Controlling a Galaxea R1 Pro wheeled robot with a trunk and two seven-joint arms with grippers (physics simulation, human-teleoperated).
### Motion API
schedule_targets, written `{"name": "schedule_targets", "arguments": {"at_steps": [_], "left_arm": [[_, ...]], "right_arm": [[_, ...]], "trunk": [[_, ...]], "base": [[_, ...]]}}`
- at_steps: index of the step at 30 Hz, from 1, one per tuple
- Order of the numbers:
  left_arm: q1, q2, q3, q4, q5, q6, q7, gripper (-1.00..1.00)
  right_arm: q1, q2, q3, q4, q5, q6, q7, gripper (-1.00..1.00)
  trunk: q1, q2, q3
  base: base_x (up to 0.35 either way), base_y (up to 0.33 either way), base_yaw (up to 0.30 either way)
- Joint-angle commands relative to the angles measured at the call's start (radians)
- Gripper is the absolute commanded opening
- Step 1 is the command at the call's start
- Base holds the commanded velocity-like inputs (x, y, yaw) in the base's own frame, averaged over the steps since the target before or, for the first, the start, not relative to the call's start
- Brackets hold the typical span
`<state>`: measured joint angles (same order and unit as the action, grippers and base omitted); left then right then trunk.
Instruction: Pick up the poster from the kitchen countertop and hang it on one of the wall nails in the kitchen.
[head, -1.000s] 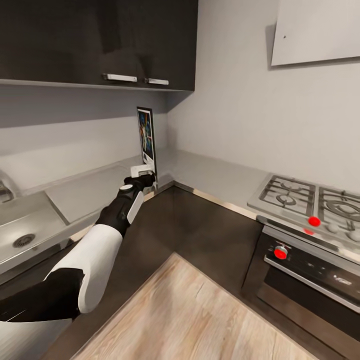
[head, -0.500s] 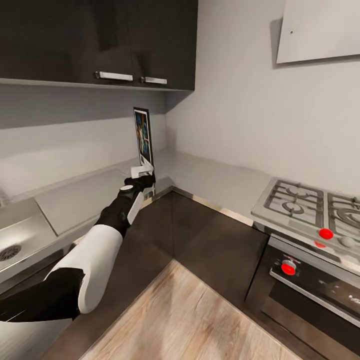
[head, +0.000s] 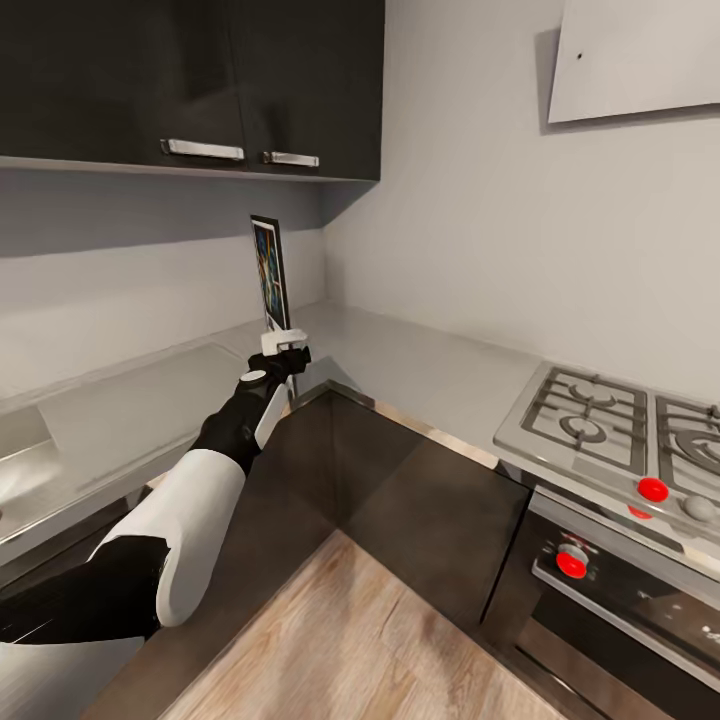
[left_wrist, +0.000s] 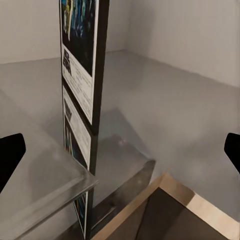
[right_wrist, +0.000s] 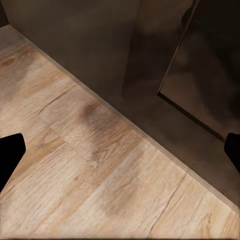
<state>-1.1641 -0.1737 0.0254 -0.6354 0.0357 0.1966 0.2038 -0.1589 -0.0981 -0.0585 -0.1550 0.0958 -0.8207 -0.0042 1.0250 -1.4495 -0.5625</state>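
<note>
The whole view has swung since a second ago: the sink at the left has almost slid out of sight, and the hob sits slightly lower. The camera moved, not the kitchen. The poster (head: 270, 273) has stayed upright above the left gripper (head: 287, 352), seen nearly edge-on.

One poster is in view, standing on the countertop near the inner corner. The left gripper is open, not touching the poster. In the left wrist view the poster (left_wrist: 82, 85) stands upright, its black edge and white border showing.

The right gripper's two dark fingertips (right_wrist: 10, 155) sit far apart, holding nothing, above the wooden floor (right_wrist: 95, 170).

One nail (head: 578, 56) shows as a dark dot on the light wall panel (head: 640, 60), high at the far right, well apart from the poster. Two cabinet handles (head: 203, 150) show above, and three red dots (head: 652, 489) mark the cooker.
</note>
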Motion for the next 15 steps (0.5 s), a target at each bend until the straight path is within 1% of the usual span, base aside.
{"name": "schedule_targets", "arguments": {"at_steps": [1, 15], "left_arm": [[0.0, -0.001, 0.002, -0.002, 0.004, 0.005, 0.002, 1.0], [0.0, -0.001, 0.004, -0.001, 0.004, 0.005, 0.002, 1.0]], "right_arm": [[-0.001, 0.0, -0.006, 0.001, 0.01, -0.003, 0.0, 1.0], [-0.001, 0.003, -0.008, 0.005, 0.01, -0.001, 0.0, 1.0]], "trunk": [[0.0, -0.001, -0.001], [0.0, -0.001, -0.001]], "base": [[0.016, -0.013, 0.0], [0.003, -0.002, 0.007]]}}
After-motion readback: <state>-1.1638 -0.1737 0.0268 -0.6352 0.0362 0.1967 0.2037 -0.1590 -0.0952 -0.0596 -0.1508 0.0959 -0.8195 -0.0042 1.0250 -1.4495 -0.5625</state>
